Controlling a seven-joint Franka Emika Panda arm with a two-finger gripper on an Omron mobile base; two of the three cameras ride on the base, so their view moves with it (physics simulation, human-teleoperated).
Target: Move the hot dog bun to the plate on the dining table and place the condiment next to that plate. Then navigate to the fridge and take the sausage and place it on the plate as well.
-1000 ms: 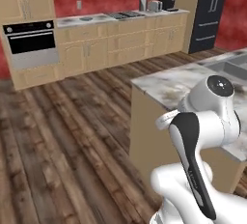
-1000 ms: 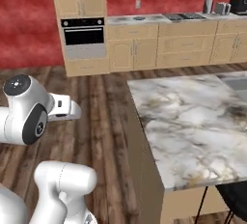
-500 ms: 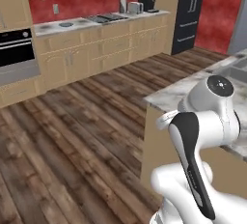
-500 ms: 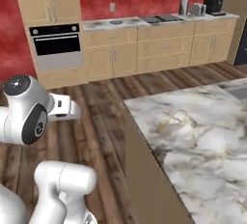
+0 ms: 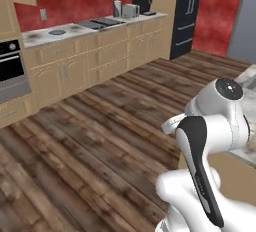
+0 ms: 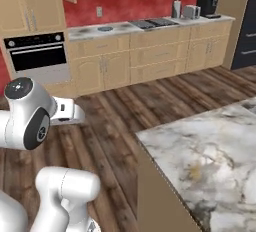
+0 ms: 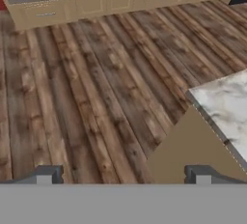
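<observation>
Beside the dining table (image 6: 210, 151) corner, over bare wooden floor (image 7: 87, 88), jaws spread wide, empty.

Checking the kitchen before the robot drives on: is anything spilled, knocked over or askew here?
Nothing stands out. The wooden floor shows no spills, the dining table corner looks intact, the wall counter has its appliances standing upright, and the fridge is closed. The pincer is open and holds nothing.
</observation>
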